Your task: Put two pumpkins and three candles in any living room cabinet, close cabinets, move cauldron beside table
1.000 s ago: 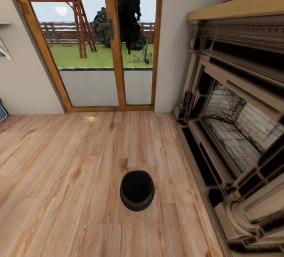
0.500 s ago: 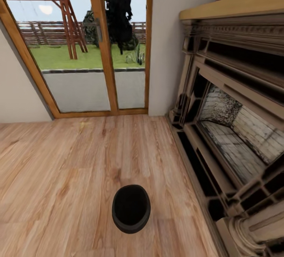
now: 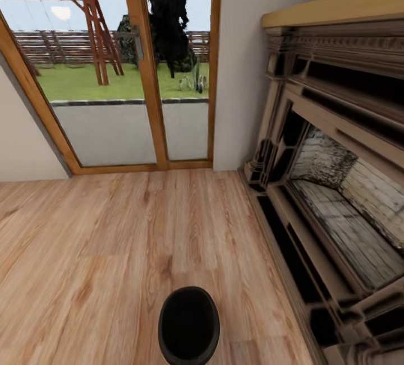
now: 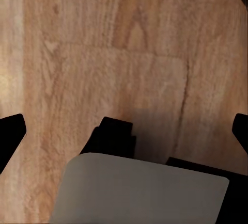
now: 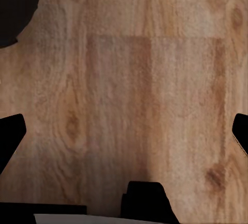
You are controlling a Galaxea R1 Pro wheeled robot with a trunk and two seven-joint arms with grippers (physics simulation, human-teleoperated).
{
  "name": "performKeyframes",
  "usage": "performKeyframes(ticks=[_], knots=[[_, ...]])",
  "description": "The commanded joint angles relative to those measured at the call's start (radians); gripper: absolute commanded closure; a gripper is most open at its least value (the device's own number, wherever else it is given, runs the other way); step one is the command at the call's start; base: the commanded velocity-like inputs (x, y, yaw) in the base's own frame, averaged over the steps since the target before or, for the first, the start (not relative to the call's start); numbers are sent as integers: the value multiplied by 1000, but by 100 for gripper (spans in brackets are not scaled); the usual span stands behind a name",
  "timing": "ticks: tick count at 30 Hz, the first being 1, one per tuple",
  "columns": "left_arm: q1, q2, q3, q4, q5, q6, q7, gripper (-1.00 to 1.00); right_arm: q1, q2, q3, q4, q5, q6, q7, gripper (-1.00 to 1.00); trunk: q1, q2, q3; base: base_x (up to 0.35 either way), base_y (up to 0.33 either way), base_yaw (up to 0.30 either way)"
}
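The cauldron (image 3: 188, 326) sits upright on the wood floor (image 3: 101, 241) beside the fireplace (image 3: 331, 185) (mouth facing up); both grippers hang above bare boards, jaws spread wide, clear of it

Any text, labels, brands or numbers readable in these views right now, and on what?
None. The black cauldron is plain, the wood floor shows only grain, and the fireplace, its brick and the patio door carry no lettering or signs.

Left pincer (image 4: 124, 131), fingers spread wide, above wood floor (image 4: 129, 43).
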Motion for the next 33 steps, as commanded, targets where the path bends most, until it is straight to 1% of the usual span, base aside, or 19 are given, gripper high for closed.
performKeyframes(ticks=[1, 6, 7, 9, 10, 13, 14, 15, 17, 18, 19, 21, 24, 25, 26, 27, 30, 31, 33], knots=[[0, 0, 0, 0, 0, 0, 1, -100, 0, 0, 0, 0, 0, 0, 0, -100, 0, 0, 0, 327, 73, 0], [-6, 2, 1, -2, 0, 3, 2, -100, -1, 1, -3, -13, 2, 9, -5, -100, 0, 0, 0, 39, 11, 0], [-19, 4, 3, -5, 4, 80, 4, -100, -13, 6, -2, -17, 4, 55, -11, -100, 0, 0, 0, 0, 0, 0], [-54, 21, 4, -4, 5, 157, 5, -100, -36, 6, -2, -66, 4, 196, -12, -100, 0, 0, 0, 0, 0, 0], [-85, 38, 8, -6, 6, 188, 6, -100, -47, 6, -2, -136, 3, 304, -12, -100, 0, 0, 0, 0, 0, 0], [-150, 63, 39, -8, 22, 223, 6, -100, -55, 7, -3, -324, 1, 527, -14, -100, 0, 0, 0, 0, 0, 0], [-189, 69, 56, -9, 34, 231, 6, -100, -57, 7, -3, -421, -1, 630, -15, -100, 0, 0, 0, 0, 0, 0], [-257, 74, 69, -7, 44, 237, 6, -100, -58, 7, -3, -564, -4, 780, -15, -100, 0, 0, 0, 0, 0, 0], [-301, 75, 73, -6, 46, 238, 6, -100, -60, 9, -2, -643, -5, 870, -15, -100, 0, 0, 0, 0, 0, 0], [-312, 74, 73, -6, 46, 239, 6, -100, -60, 9, -2, -660, -5, 889, -15, -100, 0, 0, 0, 0, 0, 0], [-344, 74, 75, -7, 48, 239, 6, -100, -62, 12, -2, -707, -6, 936, -14, -100, 0, 0, 0, 0, 0, 0], [-372, 71, 76, -8, 49, 240, 6, -100, -67, 20, -2, -744, -7, 969, -14, -100, 0, 0, 0, 0, 0, 0], [-428, 59, 80, -11, 52, 253, 6, -100, -110, 36, -2, -769, -11, 1006, -14, -100, 0, 0, 0, 0, 0, 0], [-445, 52, 83, -12, 55, 280, 6, -100, -127, 41, -2, -765, -13, 1009, -14, -100, 0, 0, 0, 0, 0, 0], [-465, 39, 87, -15, 58, 352, 6, -100, -151, 46, -2, -749, -14, 1013, -13, -100, 0, 0, 0, 0, 0, 0], [-488, 17, 88, -33, 55, 454, 6, -100, -191, 56, -2, -696, -15, 1015, -11, -100, 0, 0, 0, 0, 0, 0], [-504, 0, 87, -67, 49, 529, 16, -100, -260, 65, -3, -588, -23, 1016, -5, -100, 0, 0, 0, 0, 0, 0], [-506, -3, 85, -74, 48, 543, 36, -100, -290, 67, -3, -536, -47, 1015, -3, -100, 0, 0, 0, 0, 0, 0], [-505, -6, 82, -80, 47, 554, 86, -100, -323, 68, -3, -467, -123, 1014, -2, -100, 0, 0, 0, 0, 0, 0]])
